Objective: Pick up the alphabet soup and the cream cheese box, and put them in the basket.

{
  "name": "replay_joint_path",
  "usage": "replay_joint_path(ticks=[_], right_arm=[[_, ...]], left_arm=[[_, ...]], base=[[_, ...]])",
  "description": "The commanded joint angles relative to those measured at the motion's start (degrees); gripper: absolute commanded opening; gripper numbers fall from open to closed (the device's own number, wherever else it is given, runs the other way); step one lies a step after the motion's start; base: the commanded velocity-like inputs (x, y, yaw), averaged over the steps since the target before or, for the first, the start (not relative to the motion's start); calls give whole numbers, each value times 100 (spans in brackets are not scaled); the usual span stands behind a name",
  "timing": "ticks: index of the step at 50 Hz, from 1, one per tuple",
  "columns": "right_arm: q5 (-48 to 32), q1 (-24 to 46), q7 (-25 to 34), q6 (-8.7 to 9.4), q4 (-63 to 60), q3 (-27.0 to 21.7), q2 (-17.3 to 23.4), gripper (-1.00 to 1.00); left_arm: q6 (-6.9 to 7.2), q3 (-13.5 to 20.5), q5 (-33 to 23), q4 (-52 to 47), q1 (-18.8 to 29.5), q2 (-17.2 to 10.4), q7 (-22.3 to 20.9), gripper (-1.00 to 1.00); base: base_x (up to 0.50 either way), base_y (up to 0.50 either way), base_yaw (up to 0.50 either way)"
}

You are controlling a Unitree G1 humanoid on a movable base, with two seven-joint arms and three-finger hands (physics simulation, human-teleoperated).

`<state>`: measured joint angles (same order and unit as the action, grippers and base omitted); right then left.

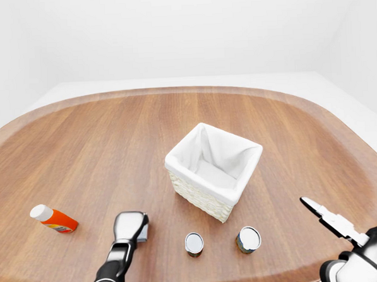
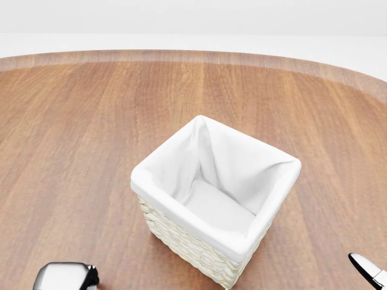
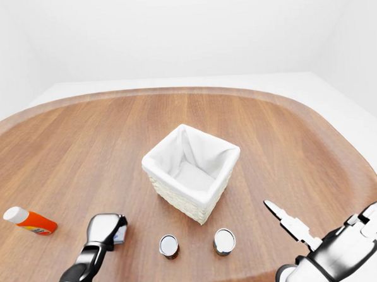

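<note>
Left robot hand [image 1: 130,226] over box [image 1: 143,232]

Basket [image 1: 214,171] mid-table [image 1: 81,146]; two cans [image 1: 194,243] [image 1: 248,239] below it in left-eye view; bottle [image 1: 53,219] far left; left hand [image 1: 130,227] between bottle and cans.

Wicker basket [image 1: 201,197] w/ cloth liner
</note>
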<state>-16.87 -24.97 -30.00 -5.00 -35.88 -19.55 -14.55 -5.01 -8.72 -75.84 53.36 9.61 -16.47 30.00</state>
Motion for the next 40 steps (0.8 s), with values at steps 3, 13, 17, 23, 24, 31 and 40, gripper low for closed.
replay_joint_path(ticks=[3,13,17,23,24,31,40], right_arm=[[0,5,0,0,-14,0,2,100],[0,1,0,0,5,-1,4,100],[-5,-4,0,0,-15,4,-2,100],[1,3,0,0,6,-5,3,100],[2,2,0,0,7,-5,2,100],[-6,-1,0,0,2,2,-3,100],[-3,-14,0,0,-43,15,-6,100]], left_arm=[[1,406,-245,-1014,-1190,-184,0,-100],[1,628,-186,-1686,-1472,-168,0,-100],[1,730,-104,-1688,-1459,-168,0,-100],[1,860,75,-1877,-1540,-160,-45,-100],[1,872,82,-1831,-1507,-162,-52,-100],[1,1015,148,-2475,-1722,-125,-472,-100],[1,1367,235,-3570,-1940,45,-1208,-100]], base=[[0,0,0],[0,0,0],[0,0,0],[0,0,0],[0,0,0],[0,0,0],[0,0,0]])
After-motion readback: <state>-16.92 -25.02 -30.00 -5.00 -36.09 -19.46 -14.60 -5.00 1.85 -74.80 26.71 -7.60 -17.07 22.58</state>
